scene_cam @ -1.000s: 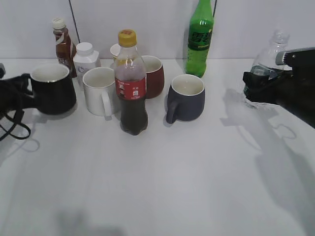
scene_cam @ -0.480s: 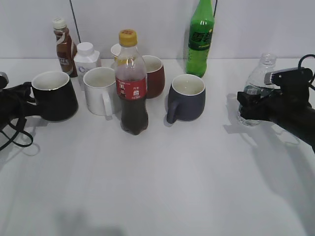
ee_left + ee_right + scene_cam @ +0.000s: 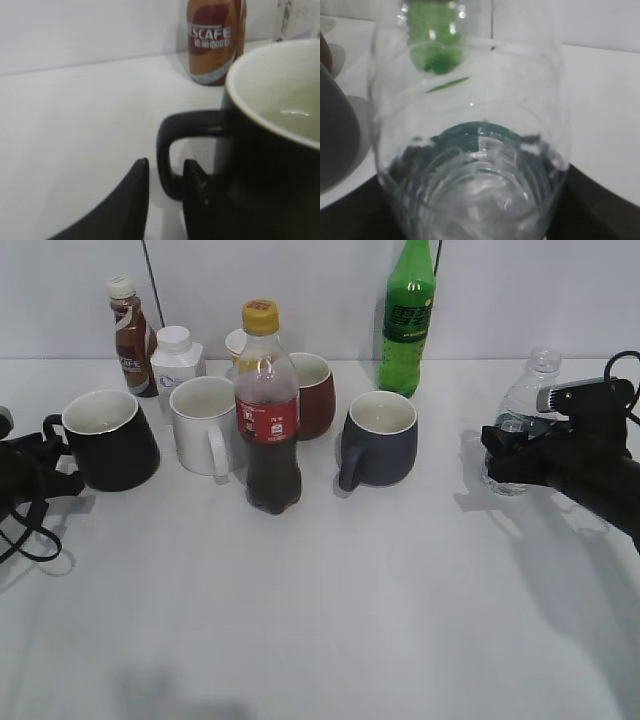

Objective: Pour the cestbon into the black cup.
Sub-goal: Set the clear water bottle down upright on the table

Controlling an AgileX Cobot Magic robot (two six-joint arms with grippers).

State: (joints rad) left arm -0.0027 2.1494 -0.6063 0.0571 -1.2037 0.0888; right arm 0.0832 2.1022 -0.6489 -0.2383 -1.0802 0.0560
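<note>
White table (image 3: pixel 330 620) with mugs, bottles, the black cup (image 3: pixel 108 440) and the cestbon (image 3: pixel 520 415).

Place: a lab-style test setup
Bench: bare white bench (image 3: pixel 330 620), plain white wall panels behind
Props: drink bottles and mugs lined up, robot arms at both sides

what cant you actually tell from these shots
- Right claw: exterior view, dark against the cestbon; the bottle fills the right wrist view, grip unclear.
- Left claw: left wrist view, bottom edge cuts off the base.
- Black cup: liquid level inside blurred.
- Cestbon label text: too small.
</note>
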